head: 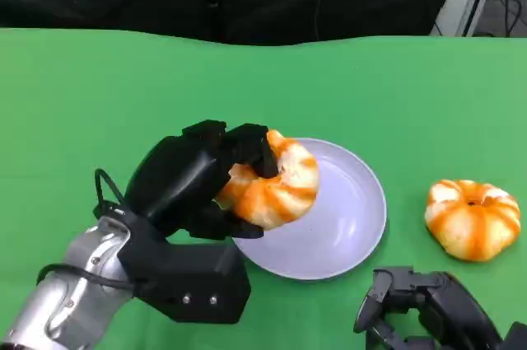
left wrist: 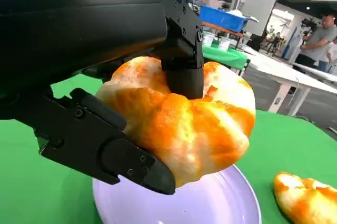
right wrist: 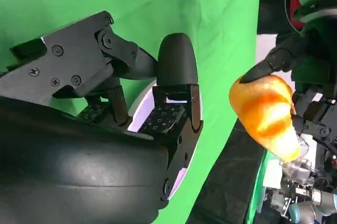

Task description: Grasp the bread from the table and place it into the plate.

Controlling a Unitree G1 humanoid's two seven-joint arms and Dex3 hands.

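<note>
Bread in hand: one round orange-and-white bread (head: 272, 184) is up off the tabletop (head: 99, 103), clamped in the left hand (head: 193, 181) and hanging over the near-left part of the plate (head: 346, 218).
Grip: black fingers (left wrist: 181, 71) come down over the top of the bun while another finger (left wrist: 105, 153) cups it from beneath, so it's pinched top to bottom across the body.
How it handles: looks light and soft. The crust bulges around the fingers in the left wrist view, so I'd judge it squashes easily and wants a gentle squeeze, not a hard one.
Surface: glazed and a bit shiny, possibly slick; the lobed ridges give the fingers something to sit in.
Where to hold: across the middle, top and underside, just as it is now. An edge pinch would likely tear or tip it.
Plate: pale lilac, shallow, lying flat right below the bun, bare surface showing under it.
Second bread: another one (head: 473, 218) sits on the tabletop beside the plate, apart from its rim, untouched.
Right hand: low at the near edge (head: 416, 309), holding nothing, fingers closed together.
Next move, my call: lower a little and let go softly, so the bun settles inside the rim rather than rolling off.
</note>
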